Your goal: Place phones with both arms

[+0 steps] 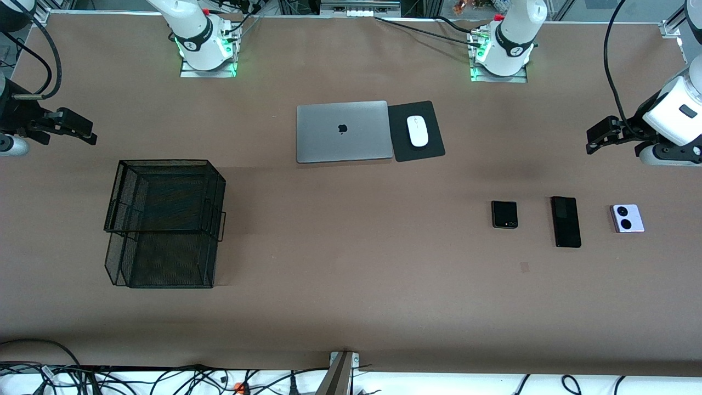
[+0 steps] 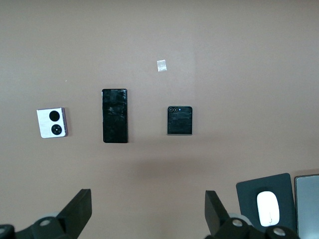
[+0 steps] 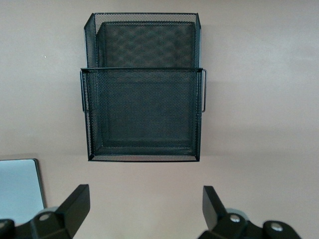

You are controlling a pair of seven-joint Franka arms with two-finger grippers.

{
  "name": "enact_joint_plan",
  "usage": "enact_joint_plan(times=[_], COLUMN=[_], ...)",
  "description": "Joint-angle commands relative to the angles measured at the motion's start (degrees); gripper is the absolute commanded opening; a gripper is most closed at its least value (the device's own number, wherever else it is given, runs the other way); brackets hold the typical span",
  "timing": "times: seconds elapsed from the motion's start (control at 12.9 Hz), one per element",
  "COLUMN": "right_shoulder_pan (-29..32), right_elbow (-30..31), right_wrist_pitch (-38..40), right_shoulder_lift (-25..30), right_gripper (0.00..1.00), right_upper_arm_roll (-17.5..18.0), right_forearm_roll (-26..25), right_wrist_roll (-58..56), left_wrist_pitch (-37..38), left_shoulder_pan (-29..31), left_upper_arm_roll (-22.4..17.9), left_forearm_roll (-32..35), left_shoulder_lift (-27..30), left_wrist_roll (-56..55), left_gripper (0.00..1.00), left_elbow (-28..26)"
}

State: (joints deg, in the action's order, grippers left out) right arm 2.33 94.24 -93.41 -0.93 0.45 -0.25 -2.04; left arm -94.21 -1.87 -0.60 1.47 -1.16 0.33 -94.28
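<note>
The three phones, a small black one (image 1: 504,214), a long black one (image 1: 565,221) and a lavender one (image 1: 627,218), lie flat in a row toward the left arm's end of the table, probably stiff, smooth and slippery, best pinched across the thin side edges, while the left gripper (image 1: 603,135) and the right gripper (image 1: 74,127) both hang wide and hold nothing.

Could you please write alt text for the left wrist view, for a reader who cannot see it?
Three phones lie in a row on the brown table: a lavender-white phone, a long black phone and a small square black phone. The left gripper hangs open above, with a white mouse on its pad at the edge.
</note>
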Motion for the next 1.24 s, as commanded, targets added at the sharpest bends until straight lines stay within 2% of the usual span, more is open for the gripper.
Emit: enact_joint_plan(times=[0.0, 1.0, 1.16], right_shoulder_pan=[0.22, 0.22, 0.22], right_elbow=[0.41, 0.41, 0.41], right_wrist_pitch=[0.25, 0.07, 0.07], right_shoulder_lift=[1.19, 1.10, 1.10], right_gripper=[1.00, 1.00, 1.00], right_upper_arm_roll=[0.16, 0.16, 0.16], right_forearm_roll=[-0.36, -0.36, -0.36], right_wrist_roll=[-0.15, -0.15, -0.15], left_wrist_pitch=[1.40, 2.72, 4.11], left_shoulder_pan=[0.11, 0.28, 0.28], left_upper_arm_roll=[-0.02, -0.02, -0.02], left_forearm_roll=[-0.51, -0.51, -1.03], left_shoulder_lift=[-0.59, -0.68, -2.26], left_wrist_roll=[1.16, 0.90, 0.54], left_gripper=[1.00, 1.00, 1.00], left_elbow=[1.64, 2.08, 2.25])
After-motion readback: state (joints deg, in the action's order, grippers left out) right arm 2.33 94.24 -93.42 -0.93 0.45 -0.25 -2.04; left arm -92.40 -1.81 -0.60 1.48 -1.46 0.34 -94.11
